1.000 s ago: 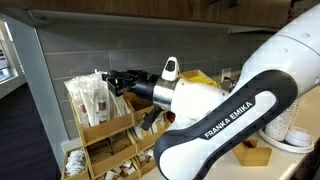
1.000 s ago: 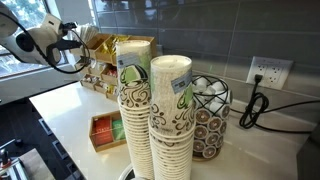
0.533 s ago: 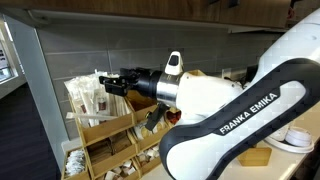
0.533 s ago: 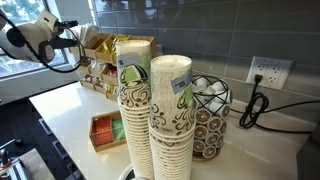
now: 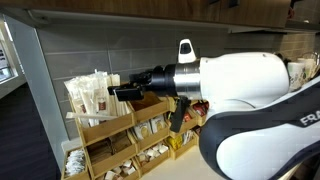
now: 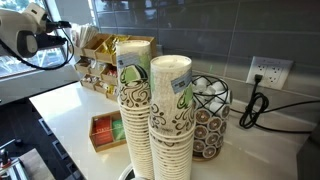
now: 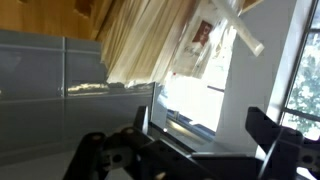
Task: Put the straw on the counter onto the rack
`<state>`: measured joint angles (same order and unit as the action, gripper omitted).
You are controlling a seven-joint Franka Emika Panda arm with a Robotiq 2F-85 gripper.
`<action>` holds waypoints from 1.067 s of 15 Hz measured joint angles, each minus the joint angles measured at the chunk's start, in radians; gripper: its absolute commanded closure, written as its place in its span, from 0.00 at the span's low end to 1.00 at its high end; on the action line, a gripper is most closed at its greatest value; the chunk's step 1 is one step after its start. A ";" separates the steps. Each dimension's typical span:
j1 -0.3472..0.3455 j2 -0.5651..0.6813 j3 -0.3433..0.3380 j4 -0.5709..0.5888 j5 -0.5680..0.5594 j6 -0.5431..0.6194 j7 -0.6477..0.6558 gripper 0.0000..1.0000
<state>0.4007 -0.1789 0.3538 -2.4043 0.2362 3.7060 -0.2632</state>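
Note:
The rack (image 5: 108,132) is a light wooden tiered organiser against the grey tiled wall, also seen in an exterior view at far left as the rack (image 6: 98,62). Paper-wrapped straws (image 5: 88,98) stand bundled in its top bin. In the wrist view the straws (image 7: 150,45) fill the upper middle, and one wrapped straw (image 7: 238,30) lies slanted across the top right. My gripper (image 5: 124,93) hovers just beside the top bin, open, with nothing between its fingers. The gripper (image 7: 200,128) shows as two dark fingers spread wide. The counter (image 6: 68,108) is a pale worktop.
Two tall stacks of printed paper cups (image 6: 155,115) stand in the foreground. A wire basket of pods (image 6: 210,115) is beside them, and a low wooden tray of packets (image 6: 105,130) lies on the counter. A wall socket with a plugged cable (image 6: 268,72) is at right.
The jaws have gone from nearly closed to wide open. The arm has drawn back from the rack's top bin, and the hand is empty.

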 measured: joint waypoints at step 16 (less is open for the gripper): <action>0.198 -0.438 -0.253 -0.142 -0.045 -0.768 -0.005 0.00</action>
<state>0.5986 -0.6167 0.1011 -2.5465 0.1913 2.9381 -0.2678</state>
